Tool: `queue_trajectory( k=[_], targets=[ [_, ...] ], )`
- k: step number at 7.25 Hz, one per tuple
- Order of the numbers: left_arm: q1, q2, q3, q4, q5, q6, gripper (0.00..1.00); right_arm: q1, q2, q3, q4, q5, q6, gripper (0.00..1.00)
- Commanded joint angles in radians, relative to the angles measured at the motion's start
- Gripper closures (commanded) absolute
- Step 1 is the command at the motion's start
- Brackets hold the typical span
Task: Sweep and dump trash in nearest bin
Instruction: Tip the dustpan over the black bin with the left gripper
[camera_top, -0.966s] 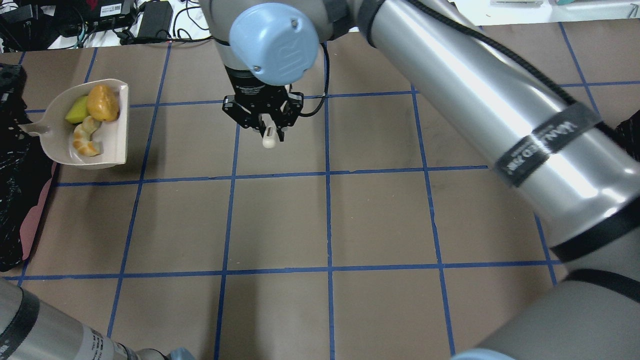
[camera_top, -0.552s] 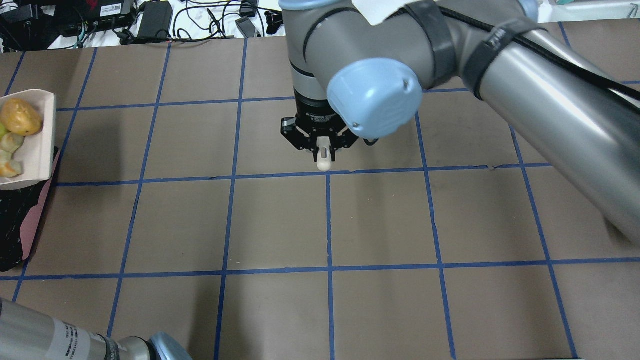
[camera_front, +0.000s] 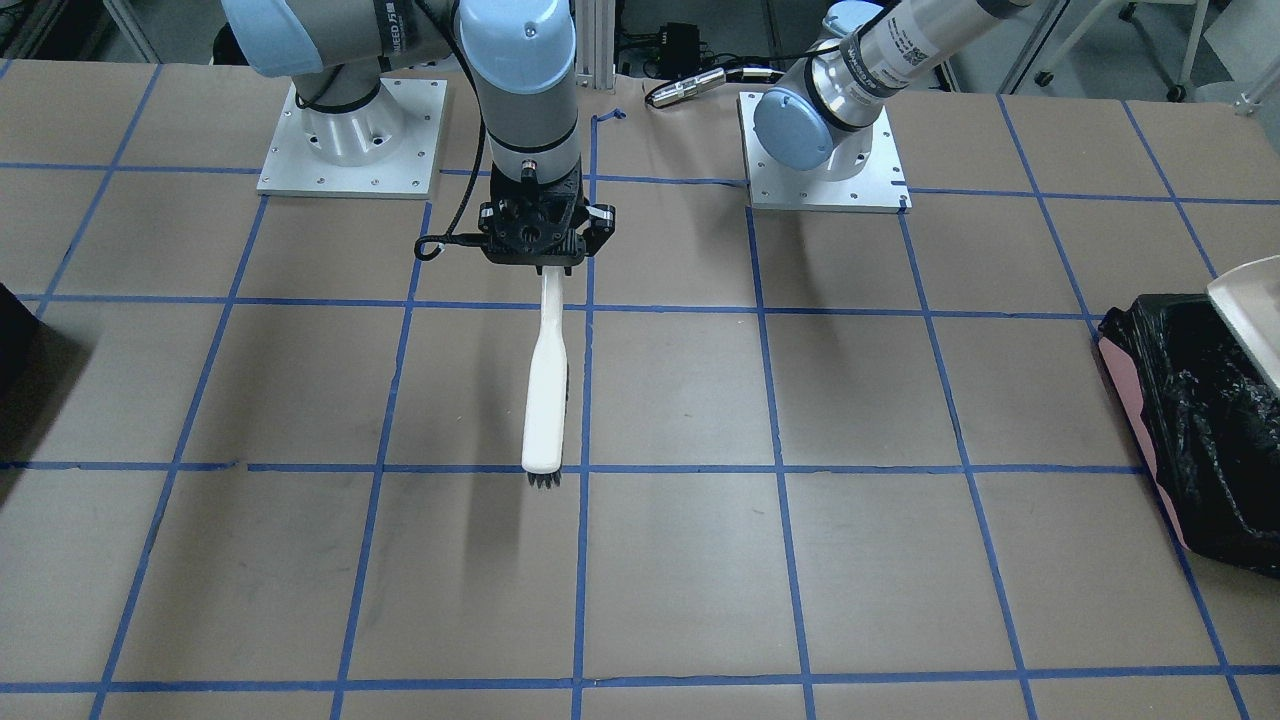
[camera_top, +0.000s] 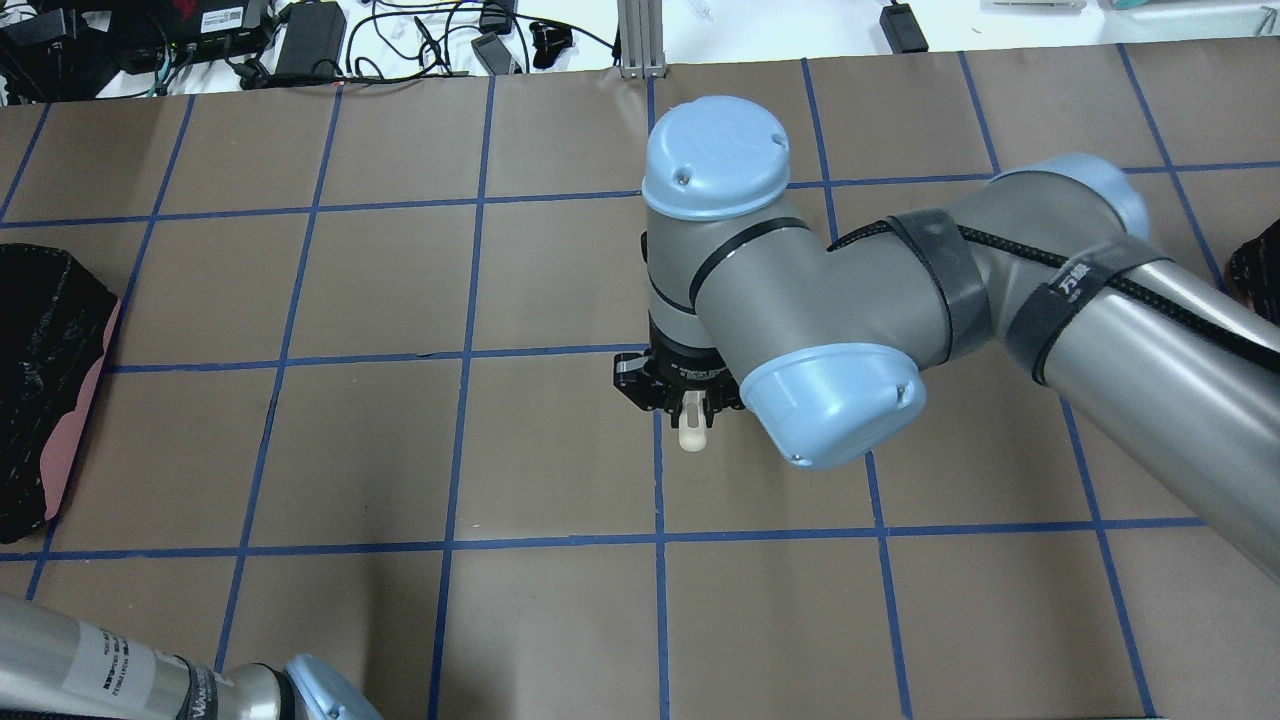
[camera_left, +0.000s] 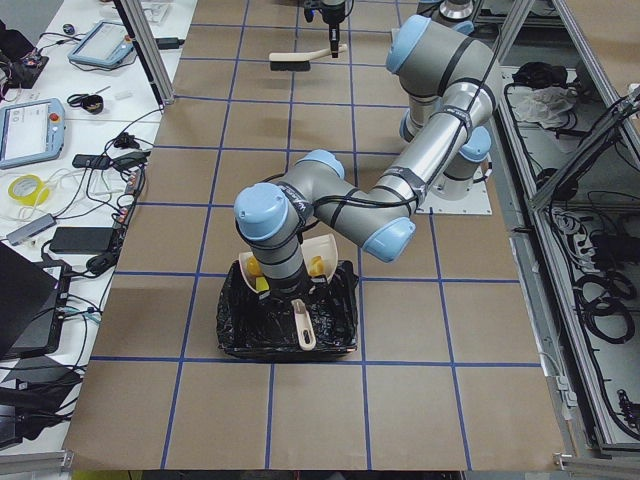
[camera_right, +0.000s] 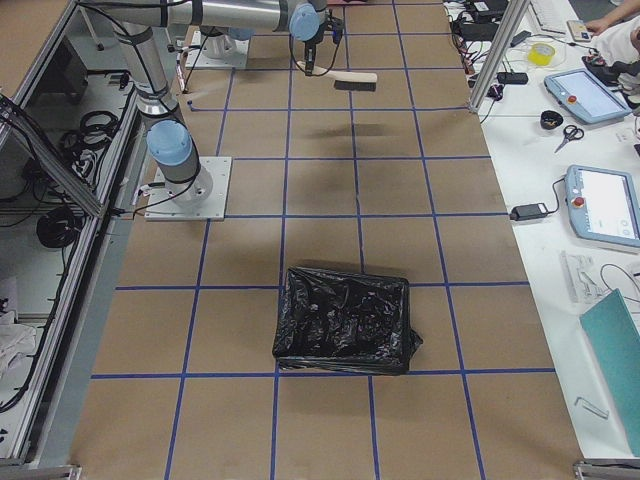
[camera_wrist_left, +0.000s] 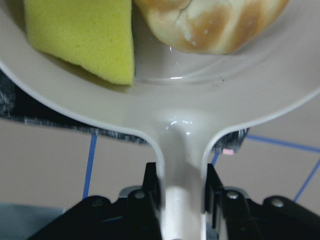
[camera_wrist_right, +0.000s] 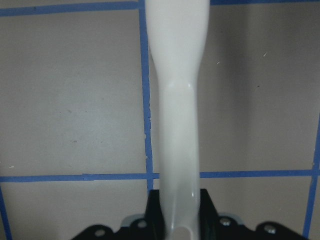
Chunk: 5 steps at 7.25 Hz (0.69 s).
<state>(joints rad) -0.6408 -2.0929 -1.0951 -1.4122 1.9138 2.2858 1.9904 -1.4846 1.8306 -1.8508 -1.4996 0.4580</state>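
Note:
My left gripper (camera_wrist_left: 182, 186) is shut on the handle of a cream dustpan (camera_wrist_left: 200, 95). It holds the pan over the pink-sided bin with the black bag (camera_left: 290, 320). The yellow sponge wedge (camera_wrist_left: 82, 37) and the croissant piece (camera_wrist_left: 215, 22) lie in the pan. The potato-like lump is outside the left wrist view. The pan's edge (camera_front: 1248, 310) shows above the bin (camera_front: 1200, 430) in the front view. The bin (camera_top: 45, 390) sits at the table's left edge in the overhead view. My right gripper (camera_top: 692, 408) is shut on a white brush (camera_front: 547, 390) over the table's middle.
A plain dark object (camera_top: 1262, 268) sits at the table's right edge, also seen in the front view (camera_front: 12, 340). Cables and power bricks (camera_top: 300, 40) lie beyond the far edge. The arm base plates (camera_front: 350, 140) stand at the robot side.
The dustpan with the trash has moved left out of the overhead view, over the bin. My right arm has drawn the brush back toward the robot and slightly right.

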Motion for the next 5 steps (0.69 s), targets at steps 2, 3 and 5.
queue_trajectory(
  k=[2, 3, 5],
  targets=[
    [-0.002, -0.007, -0.003, 0.124, 0.125, 0.136, 1.0, 0.027, -0.011, 0.169, -0.201, 0.018, 0.047, 1.0],
    [-0.005, -0.003, -0.014, 0.178, 0.14, 0.168, 1.0, 0.06, 0.0, 0.196, -0.259, 0.015, 0.063, 1.0],
    [-0.005, -0.025, -0.079, 0.509, 0.165, 0.386, 1.0, 0.09, 0.006, 0.203, -0.275, 0.016, 0.062, 1.0]
  ],
)
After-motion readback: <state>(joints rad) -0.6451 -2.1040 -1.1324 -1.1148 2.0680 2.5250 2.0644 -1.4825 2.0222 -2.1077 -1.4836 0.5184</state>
